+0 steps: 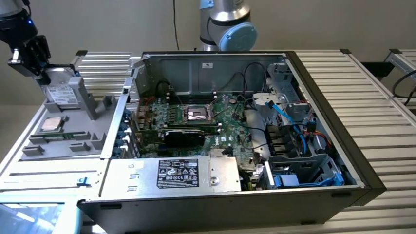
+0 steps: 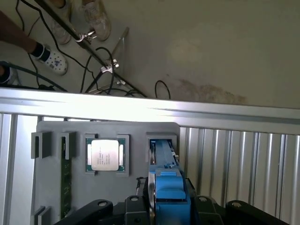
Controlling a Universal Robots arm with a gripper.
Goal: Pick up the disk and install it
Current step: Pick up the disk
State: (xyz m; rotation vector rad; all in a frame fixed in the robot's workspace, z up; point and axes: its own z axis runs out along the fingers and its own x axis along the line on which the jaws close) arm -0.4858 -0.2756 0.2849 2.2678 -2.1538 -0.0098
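Note:
The disk (image 1: pixel 60 92) is a silver drive with a white label and stands on edge in a slot of the grey parts tray (image 1: pixel 65 141) at the exterior view's left. My gripper (image 1: pixel 43 73) is at the disk's upper end. In the wrist view the disk's blue carrier edge (image 2: pixel 166 161) runs between my two black fingers, filling the gap, and the gripper (image 2: pixel 168 204) is shut on it. The disk's lower part still sits in the tray slot (image 2: pixel 161 140).
A small square CPU chip (image 1: pixel 52 124) (image 2: pixel 104 154) lies in the tray beside the disk. The open computer case (image 1: pixel 215 122) is to the exterior view's right, with a labelled power supply (image 1: pixel 179 173) and blue-cabled drive bays (image 1: pixel 305 165). Cables and a person's shoe (image 2: pixel 51 58) are on the floor.

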